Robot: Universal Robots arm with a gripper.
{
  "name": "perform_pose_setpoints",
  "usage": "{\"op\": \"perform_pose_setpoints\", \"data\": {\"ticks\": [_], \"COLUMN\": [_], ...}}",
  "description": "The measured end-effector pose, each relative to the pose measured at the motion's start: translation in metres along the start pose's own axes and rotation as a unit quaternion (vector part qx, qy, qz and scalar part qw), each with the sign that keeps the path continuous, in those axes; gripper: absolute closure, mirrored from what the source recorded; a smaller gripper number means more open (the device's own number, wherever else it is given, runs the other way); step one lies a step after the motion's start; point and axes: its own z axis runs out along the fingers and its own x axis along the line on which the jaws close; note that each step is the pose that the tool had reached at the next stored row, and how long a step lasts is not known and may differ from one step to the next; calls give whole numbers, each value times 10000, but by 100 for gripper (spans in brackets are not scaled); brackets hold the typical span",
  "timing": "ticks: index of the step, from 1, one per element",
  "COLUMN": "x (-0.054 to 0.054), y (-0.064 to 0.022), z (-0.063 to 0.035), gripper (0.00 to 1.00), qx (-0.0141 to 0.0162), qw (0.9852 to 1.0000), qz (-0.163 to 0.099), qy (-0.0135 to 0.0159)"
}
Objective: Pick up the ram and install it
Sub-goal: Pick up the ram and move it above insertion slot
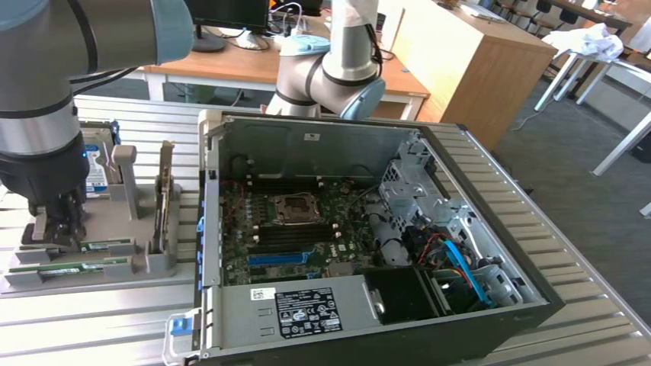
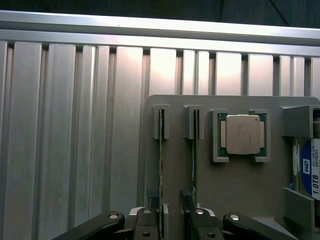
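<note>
Two green ram sticks stand on edge in a grey holder (image 1: 152, 263) at the exterior view's left, one (image 1: 107, 245) behind the other (image 1: 81, 268). In the wrist view they show edge-on as thin lines, one (image 2: 161, 165) beside the other (image 2: 194, 160). My gripper (image 1: 53, 232) hangs low over the end of the sticks toward the exterior view's left. In the wrist view my gripper (image 2: 167, 222) is open, its fingers (image 2: 146, 222) standing on either side of one ram stick without closing on it.
An open computer case (image 1: 305, 313) lies beside the holder, its motherboard (image 1: 295, 229) exposed. The holder (image 2: 235, 195) also carries a square silver processor (image 2: 242, 134) and a blue-labelled hard drive (image 1: 97, 171) (image 2: 310, 172). Ribbed aluminium table (image 2: 75, 150) lies all around. Another robot arm stands behind the case.
</note>
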Motion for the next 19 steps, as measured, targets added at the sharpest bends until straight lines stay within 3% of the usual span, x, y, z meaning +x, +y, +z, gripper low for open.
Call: {"op": "perform_pose_setpoints", "data": {"ticks": [19], "x": [42], "y": [-1], "z": [35], "gripper": [70], "qx": [0], "qw": [10000], "qz": [0], "qy": [0]}}
